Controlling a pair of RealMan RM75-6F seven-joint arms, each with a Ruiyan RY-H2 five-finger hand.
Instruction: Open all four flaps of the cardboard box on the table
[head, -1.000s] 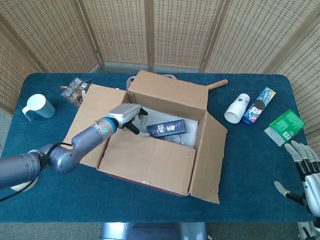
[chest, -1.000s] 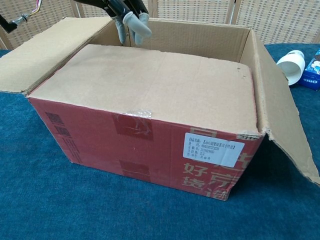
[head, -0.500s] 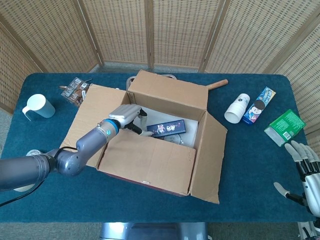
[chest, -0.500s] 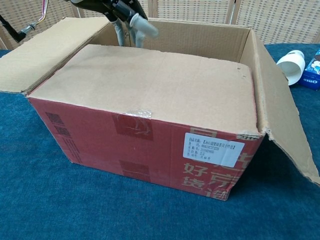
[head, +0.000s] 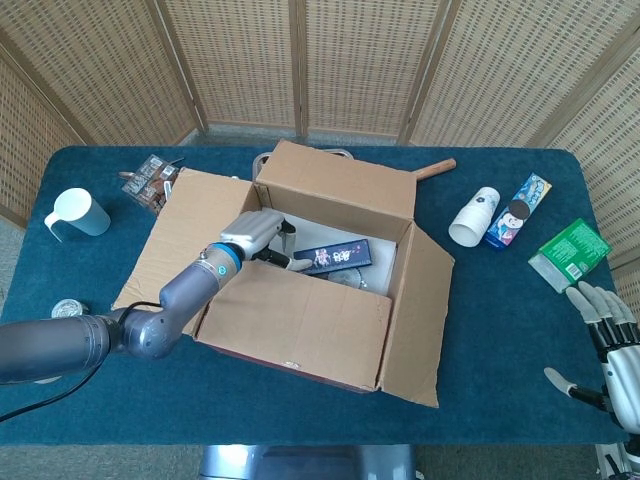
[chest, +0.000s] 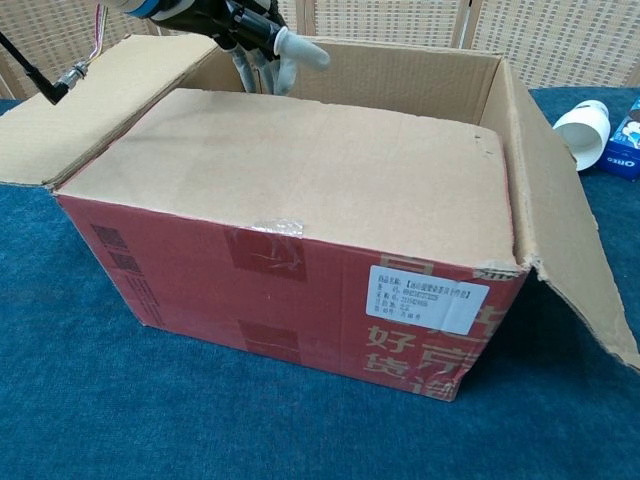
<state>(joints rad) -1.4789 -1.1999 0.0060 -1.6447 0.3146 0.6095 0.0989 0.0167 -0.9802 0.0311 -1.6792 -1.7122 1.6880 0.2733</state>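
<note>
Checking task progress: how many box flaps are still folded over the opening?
1. The near flap still covers the front of the cardboard box; the left hand is at its inner edge. The left, far and right flaps are open.

Head looks down; chest faces cardboard box (chest: 300, 200) closely.

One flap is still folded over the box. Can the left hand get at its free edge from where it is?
Probably yes: the left hand hangs inside the opening beside the near flap, nothing between them.
</note>
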